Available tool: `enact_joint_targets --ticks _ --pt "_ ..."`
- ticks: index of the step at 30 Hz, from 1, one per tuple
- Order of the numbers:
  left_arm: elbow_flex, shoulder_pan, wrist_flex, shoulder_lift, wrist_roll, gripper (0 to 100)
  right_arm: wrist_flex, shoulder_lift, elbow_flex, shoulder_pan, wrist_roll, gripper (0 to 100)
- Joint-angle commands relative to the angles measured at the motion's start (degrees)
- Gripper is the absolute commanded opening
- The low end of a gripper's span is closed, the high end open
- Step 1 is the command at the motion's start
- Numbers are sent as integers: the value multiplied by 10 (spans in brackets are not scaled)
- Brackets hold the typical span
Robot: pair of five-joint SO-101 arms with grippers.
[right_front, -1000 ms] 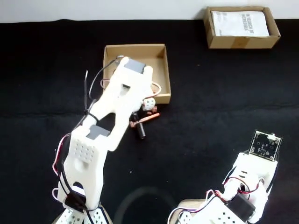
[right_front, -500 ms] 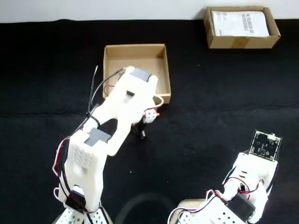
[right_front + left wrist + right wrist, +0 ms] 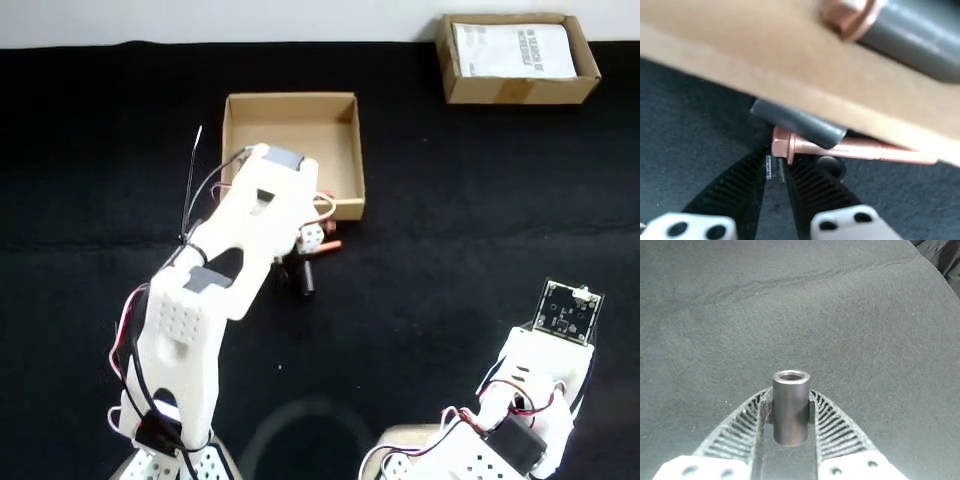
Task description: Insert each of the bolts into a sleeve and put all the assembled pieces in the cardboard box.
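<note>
My left gripper (image 3: 776,162) sits low on the black mat just in front of the cardboard box (image 3: 290,110), its black fingers (image 3: 812,187) closed beside the head of a copper bolt (image 3: 855,150) that lies flat along the box's front wall. A loose grey sleeve (image 3: 800,124) rests behind that bolt. Inside the box lies a bolt seated in a sleeve (image 3: 910,35). In the high view the bolt (image 3: 324,246) and a dark sleeve (image 3: 305,280) peek out beside the left arm (image 3: 250,230). My right gripper (image 3: 790,412) holds a dark sleeve (image 3: 790,407) upright above bare mat.
A second cardboard box (image 3: 517,60) holding a printed sheet stands at the back right. The right arm (image 3: 520,410) is folded near the front right edge. Black mat spreads open between the two arms.
The left arm moved down over the bolt and now hides most of it. The right arm has stayed still.
</note>
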Motion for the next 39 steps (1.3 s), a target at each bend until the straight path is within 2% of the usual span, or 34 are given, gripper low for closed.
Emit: enact_joint_targets --ticks 1,6,12,17,25,32,36,39 --pt "-153 -29 14 52 3 45 -9 -4 -8 -6 1 7" --pt "-328 -22 57 76 3 48 -9 -4 -7 -6 1 7" --pt "-397 -21 80 74 0 50 -9 -3 -3 -21 2 7" --pt "-400 -21 96 75 -1 62 -9 -2 -5 -47 2 7" --pt "-400 7 134 79 0 239 -9 0 -3 -72 2 7" --pt "-403 50 149 74 -3 242 -9 -1 -2 -82 2 7" --pt "-402 67 149 74 -55 242 -9 -3 -2 -80 1 7" --pt "-400 64 149 74 -62 242 -9 -3 -2 -79 1 7"
